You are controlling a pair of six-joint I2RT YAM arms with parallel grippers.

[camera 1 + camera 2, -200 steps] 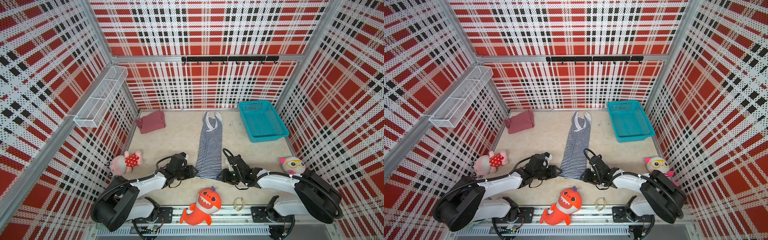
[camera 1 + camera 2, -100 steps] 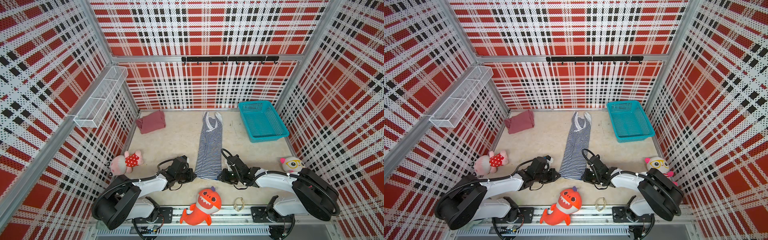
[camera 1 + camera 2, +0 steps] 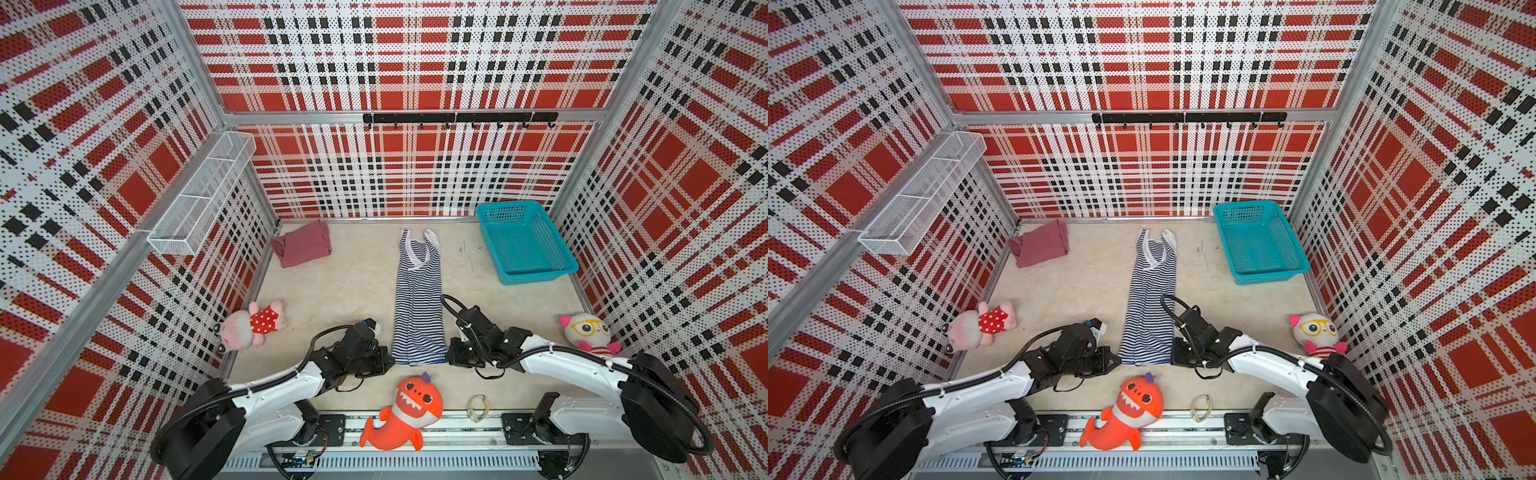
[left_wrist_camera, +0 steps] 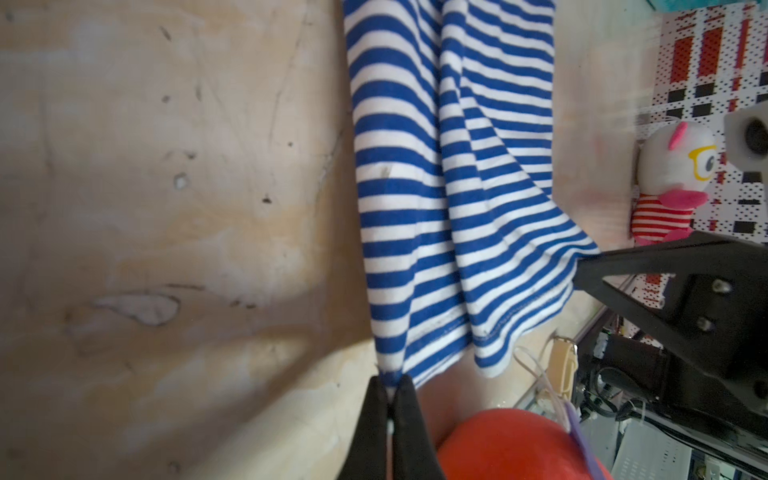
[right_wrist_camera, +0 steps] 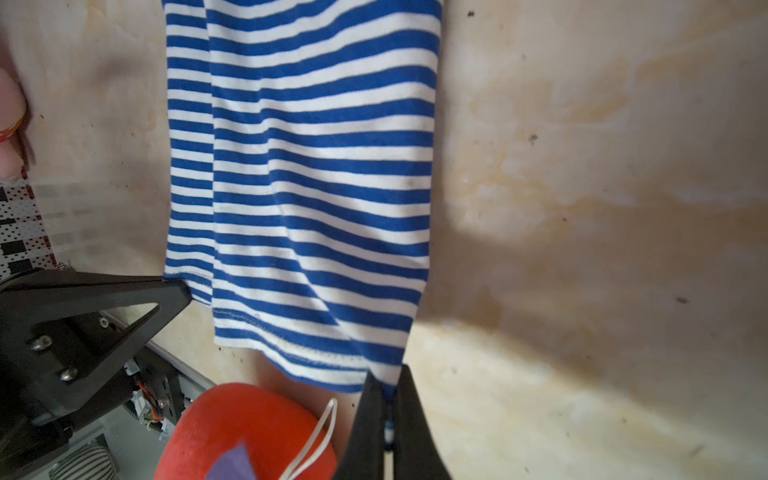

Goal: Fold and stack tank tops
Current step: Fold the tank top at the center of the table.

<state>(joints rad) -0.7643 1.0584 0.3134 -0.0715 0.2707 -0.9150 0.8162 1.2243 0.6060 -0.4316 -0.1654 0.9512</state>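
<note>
The fingers (image 4: pixel 409 419) of the left gripper (image 4: pixel 390 384) are pressed together on one bottom corner of the striped tank top (image 4: pixel 449 187). A nub of blue-and-white cloth is caught between the tips. The fingers (image 5: pixel 409 415) of the right gripper (image 5: pixel 386 386) are closed the same way on the opposite bottom corner. Only the wrist views show these pinches. In both top views the tips merely meet the hem, and the cloth between them cannot be made out.

Each wrist view also shows the other gripper's black finger touching the far corner of the hem, and soft lengthwise folds in the fabric beyond the fingers. The left wrist view alone catches the white plush with yellow glasses (image 4: pixel 673 166) past the right fingers.

The top views alone give the garment's full length. It runs straight away from the two pairs of fingers, its straps at the far end, lying on the beige table (image 3: pixel 340 282). The maroon tank top (image 3: pixel 303 248) lies folded well beyond the left fingers, in the far corner. An orange shark plush (image 3: pixel 409 409) sits just in front of the hem, between the two pairs of fingers.

Both arms reach low from their bases. Their white forearms angle inward, so that the left gripper (image 3: pixel 388 360) and the right gripper (image 3: pixel 451 357) point toward each other across the hem.
</note>
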